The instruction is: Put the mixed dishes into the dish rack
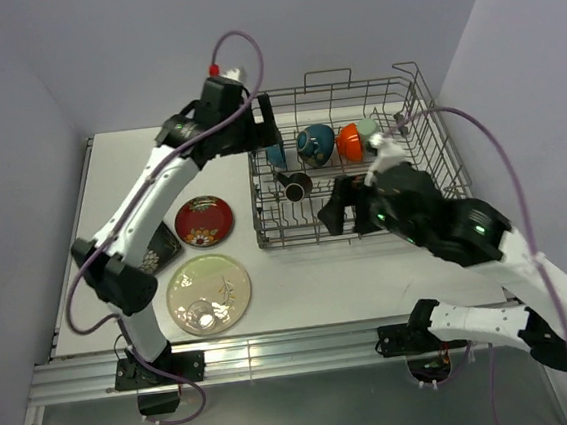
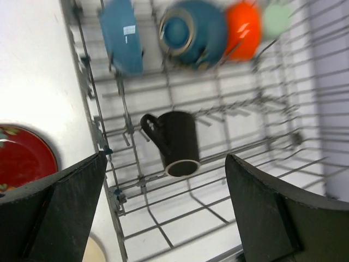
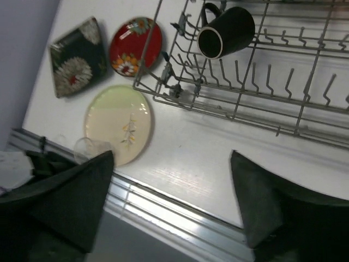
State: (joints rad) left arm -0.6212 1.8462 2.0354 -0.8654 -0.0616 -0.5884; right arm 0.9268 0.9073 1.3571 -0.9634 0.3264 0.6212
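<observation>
The glossy, dark small brown mug (image 2: 177, 142) is lying on its side among the grey wire dish rack's (image 1: 286, 240) tines. The left gripper (image 2: 165, 158) and right gripper (image 3: 172, 155) are both gaping wide, holding nothing.

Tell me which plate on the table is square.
The black plate with the flower pattern, left of the red saucer; that saucer and the cream plate are both round.
</observation>
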